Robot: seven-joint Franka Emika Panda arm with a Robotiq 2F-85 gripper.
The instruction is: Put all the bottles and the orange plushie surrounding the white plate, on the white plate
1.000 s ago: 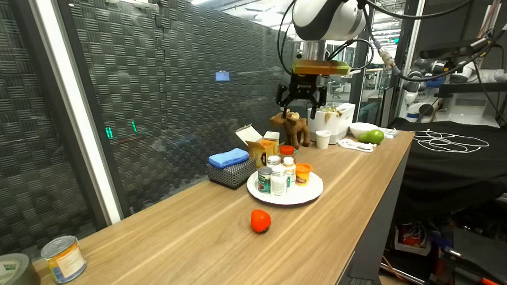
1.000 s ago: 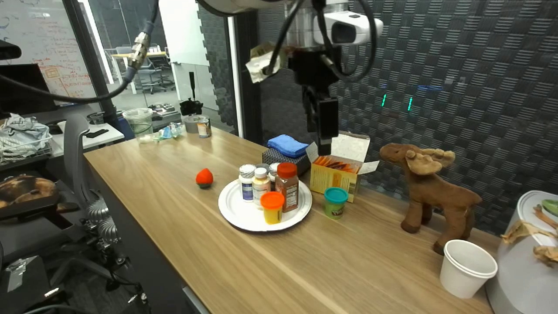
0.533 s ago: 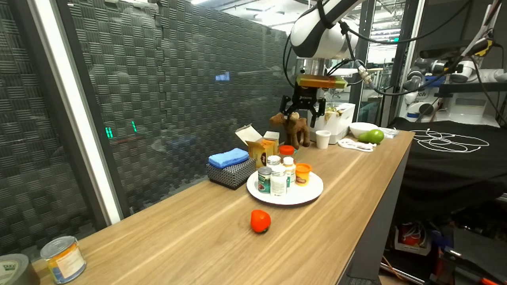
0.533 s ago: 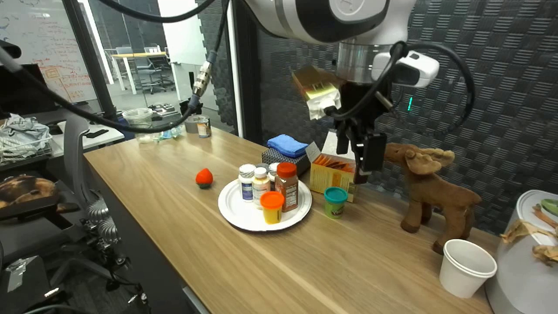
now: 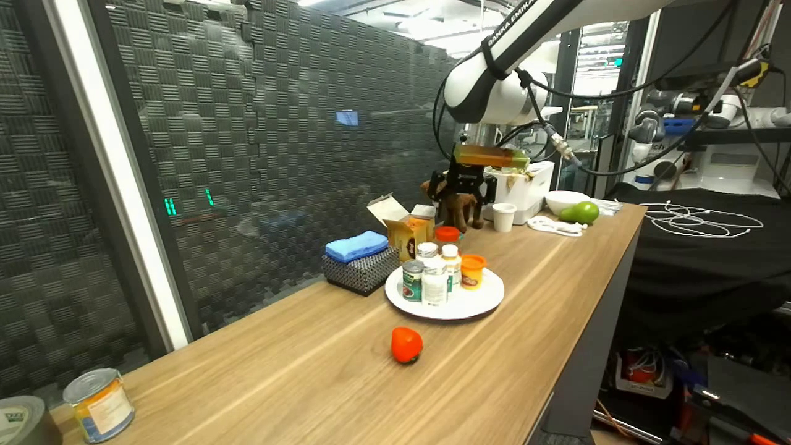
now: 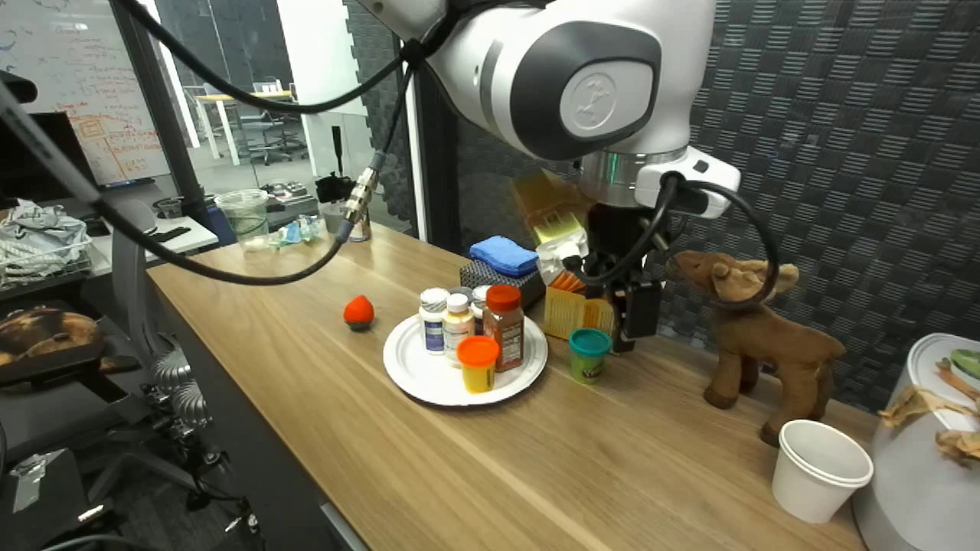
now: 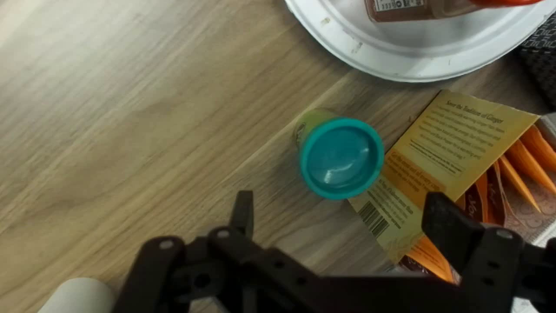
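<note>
White ceiling lights (image 5: 413, 25) glow in an exterior view, and in the wrist view the blue-green lid (image 7: 341, 161) has a shiny streak, the table (image 7: 95, 56) looks pale at top left, and the gripper (image 7: 340, 208) is dark and fuzzy

I see a round, plain white plate (image 6: 413, 375), a red-brown plastic bottle (image 6: 504, 339) capped red, a folded blue cloth (image 6: 503, 255), a dark grey wall (image 6: 850, 115) checkered with stripes.
</note>
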